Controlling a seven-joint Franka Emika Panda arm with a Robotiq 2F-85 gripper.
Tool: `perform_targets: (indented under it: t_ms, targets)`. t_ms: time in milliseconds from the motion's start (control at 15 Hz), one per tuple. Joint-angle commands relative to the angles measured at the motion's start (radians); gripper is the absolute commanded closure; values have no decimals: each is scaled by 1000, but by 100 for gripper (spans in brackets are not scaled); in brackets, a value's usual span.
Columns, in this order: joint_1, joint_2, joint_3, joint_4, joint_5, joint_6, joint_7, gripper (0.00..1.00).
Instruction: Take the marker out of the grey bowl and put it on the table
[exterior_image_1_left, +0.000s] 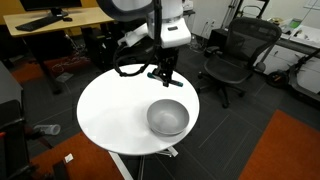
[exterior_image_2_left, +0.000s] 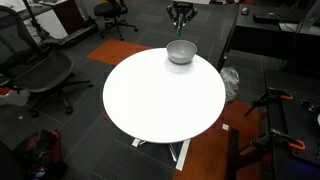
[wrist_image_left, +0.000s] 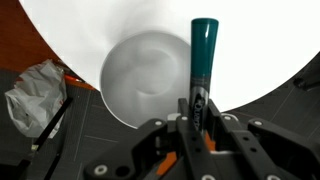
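In the wrist view my gripper is shut on the marker, a dark pen with a teal cap pointing away from the jaws. The grey bowl lies below and to the left of the marker and looks empty. In an exterior view the gripper hangs above the far edge of the round white table, just behind the grey bowl. In an exterior view the gripper is above the grey bowl at the table's far edge. The marker can be made out in both exterior views.
Black office chairs stand around the table. A wooden desk is behind it. A crumpled white bag lies on the floor beside the table, also in an exterior view. An orange rug covers part of the floor.
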Motion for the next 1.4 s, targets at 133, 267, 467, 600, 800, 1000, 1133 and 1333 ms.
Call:
perform_targets:
  t_ms: [133, 267, 467, 600, 800, 1000, 1133, 1333]
  targets:
    - [52, -81, 20, -55, -35, -61, 80, 95]
    - [67, -90, 32, -60, -34, -75, 99, 95]
    - [88, -92, 56, -66, -32, -83, 124, 95]
    - [102, -85, 69, -67, -33, -85, 150, 95]
    - [118, -78, 87, -80, -28, -74, 188, 95]
    - [135, -59, 98, -89, -34, -56, 238, 95]
    - [142, -45, 106, -98, -30, -44, 254, 95]
    - [149, -24, 118, -112, -24, -27, 261, 95]
